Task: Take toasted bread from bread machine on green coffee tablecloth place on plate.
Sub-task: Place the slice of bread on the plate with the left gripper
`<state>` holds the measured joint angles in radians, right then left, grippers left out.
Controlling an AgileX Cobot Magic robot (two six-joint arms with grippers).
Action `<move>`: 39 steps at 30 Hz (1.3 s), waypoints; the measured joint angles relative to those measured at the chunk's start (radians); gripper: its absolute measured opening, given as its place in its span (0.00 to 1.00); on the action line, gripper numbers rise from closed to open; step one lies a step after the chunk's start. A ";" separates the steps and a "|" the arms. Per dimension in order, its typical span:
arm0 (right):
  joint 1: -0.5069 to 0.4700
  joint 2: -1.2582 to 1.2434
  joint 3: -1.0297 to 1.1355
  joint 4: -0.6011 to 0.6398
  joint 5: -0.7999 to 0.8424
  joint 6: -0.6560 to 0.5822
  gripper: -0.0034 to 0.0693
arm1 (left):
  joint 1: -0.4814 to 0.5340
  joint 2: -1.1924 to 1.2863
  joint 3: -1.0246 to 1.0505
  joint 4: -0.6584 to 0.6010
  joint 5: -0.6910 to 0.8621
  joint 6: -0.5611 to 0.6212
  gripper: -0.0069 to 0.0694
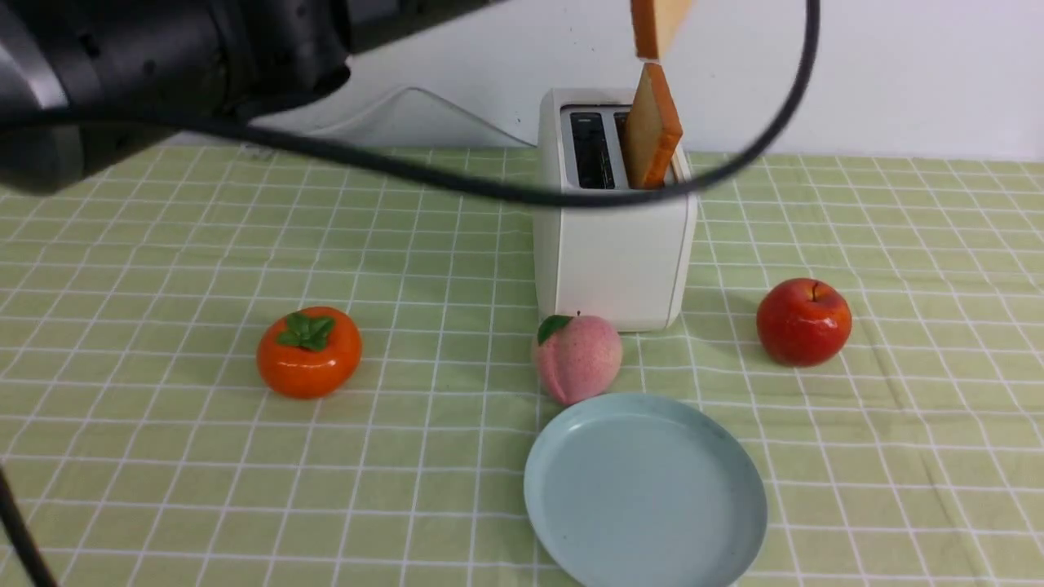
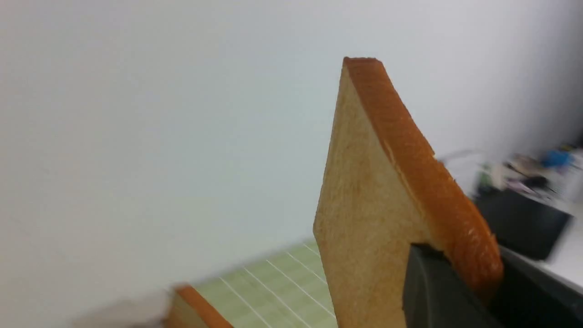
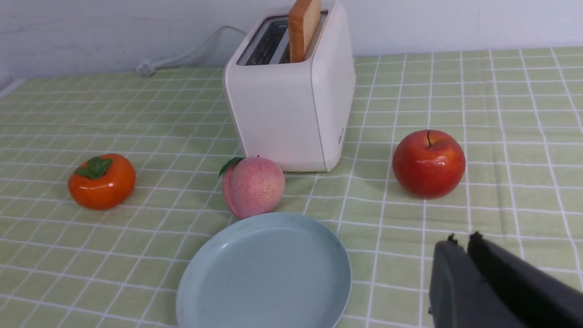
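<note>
One slice of toasted bread (image 2: 364, 218) hangs in the air with my left gripper (image 2: 460, 269) shut on its lower corner. In the front view this slice (image 1: 656, 24) shows at the top edge, just above the bread machine (image 1: 612, 253); the gripper itself is out of frame there. The other slice (image 1: 651, 130) stands tilted in the right slot. The left slot is empty. The pale blue plate (image 1: 644, 497) lies bare on the green coffee tablecloth (image 1: 163, 244), in front of the machine. My right gripper (image 3: 463, 238) is shut on nothing, well above the cloth to the right of the plate (image 3: 264, 273).
A pink peach (image 1: 577, 359) sits between toaster and plate, nearly touching the plate's far rim. An orange persimmon (image 1: 309, 352) lies to the left and a red apple (image 1: 803, 321) to the right. My left arm's black cable (image 1: 489, 191) loops across the view of the toaster.
</note>
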<state>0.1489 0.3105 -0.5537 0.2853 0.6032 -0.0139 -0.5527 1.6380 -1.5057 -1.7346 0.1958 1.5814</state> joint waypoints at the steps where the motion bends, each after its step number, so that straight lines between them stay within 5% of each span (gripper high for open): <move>1: 0.000 0.000 0.000 0.012 0.008 0.000 0.11 | 0.000 -0.020 0.079 0.012 0.085 -0.035 0.22; 6: 0.000 -0.001 0.000 0.047 0.052 0.000 0.12 | 0.000 -0.012 0.294 0.181 0.311 -0.281 0.22; 12: 0.000 -0.001 -0.001 0.058 0.100 0.000 0.12 | 0.000 0.072 0.341 0.392 0.321 -0.599 0.22; 27: 0.000 -0.001 -0.001 0.079 0.154 0.000 0.13 | 0.000 0.179 0.340 0.488 0.318 -0.831 0.22; 32: 0.000 -0.001 -0.001 0.079 0.154 -0.003 0.13 | 0.000 0.179 0.340 0.664 0.356 -1.036 0.43; 36: 0.000 -0.001 -0.001 0.079 0.154 -0.030 0.14 | 0.000 0.177 0.340 0.887 0.431 -1.281 0.72; 39: 0.000 -0.001 -0.001 0.079 0.154 -0.038 0.14 | 0.000 0.165 0.340 0.977 0.447 -1.372 0.80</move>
<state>0.1489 0.3095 -0.5546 0.3638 0.7574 -0.0515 -0.5527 1.8029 -1.1655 -0.7580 0.6425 0.2098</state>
